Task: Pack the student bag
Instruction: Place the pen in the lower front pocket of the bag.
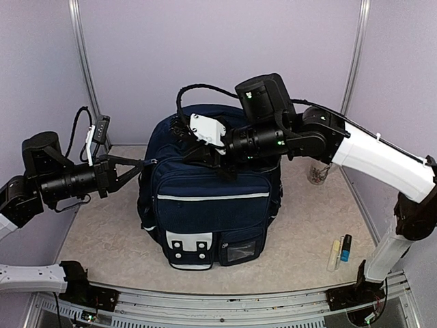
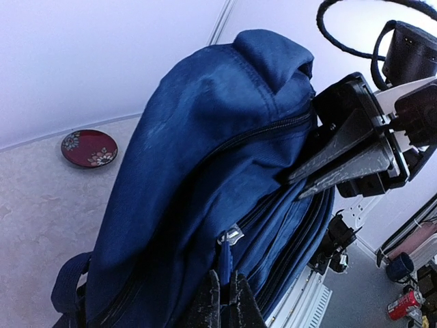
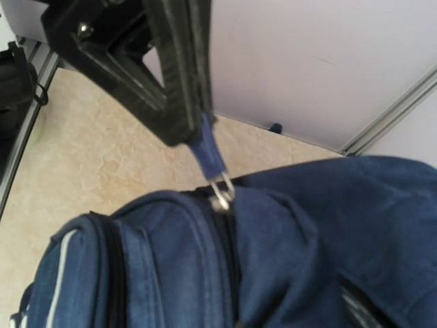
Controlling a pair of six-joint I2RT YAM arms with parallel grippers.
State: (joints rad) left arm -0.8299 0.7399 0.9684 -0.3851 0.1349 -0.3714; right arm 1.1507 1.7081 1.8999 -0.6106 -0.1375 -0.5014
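While the backpack (image 1: 212,198) stands upright in the middle of the table (image 1: 102,239), the L hand (image 1: 143,163) sits at its 9 o'clock, clamped on a blue side zip tab (image 2: 224,260). The R hand (image 3: 193,130), approx 12 o'clock over the top, is pinched shut on the bag's fabric. Pens (image 1: 341,249) lie at 4 o'clock.
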